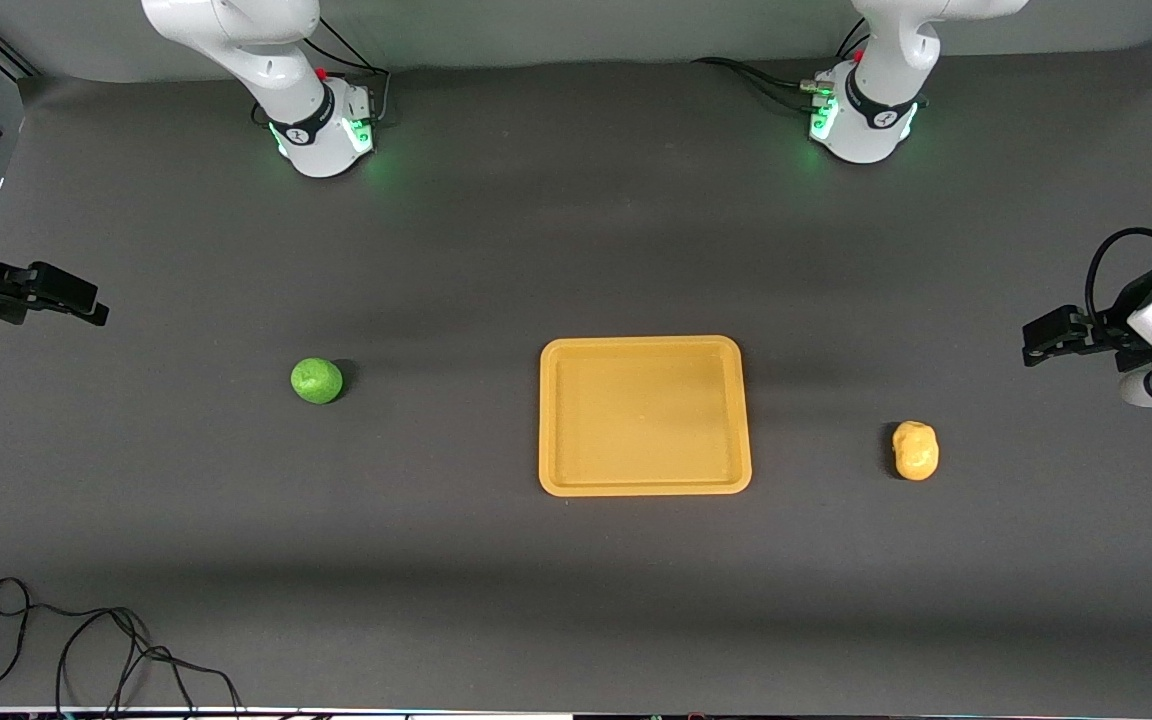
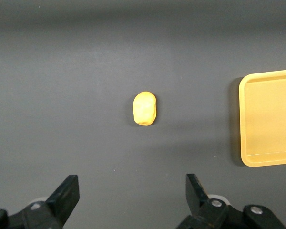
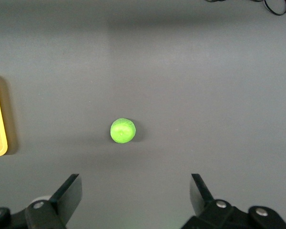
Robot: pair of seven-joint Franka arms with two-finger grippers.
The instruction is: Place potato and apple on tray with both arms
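- Currently, the small lumpy yellow-orange toy potato (image 1: 915,450) lies on the dark grey worktop (image 1: 576,250) toward the left arm's end, well apart from the flat orange-yellow plastic tray (image 1: 645,344).
- The small round bright green apple (image 1: 317,381) lies toward the right arm's end.
- Left pincer (image 2: 128,193) hangs spread wide above the potato; right pincer (image 3: 136,191) hangs wide above the apple.
- Both items look light, rigid and smooth; the apple may roll. Grip each across its middle.
- Low rim: lift clear. Open worktop surrounds everything.
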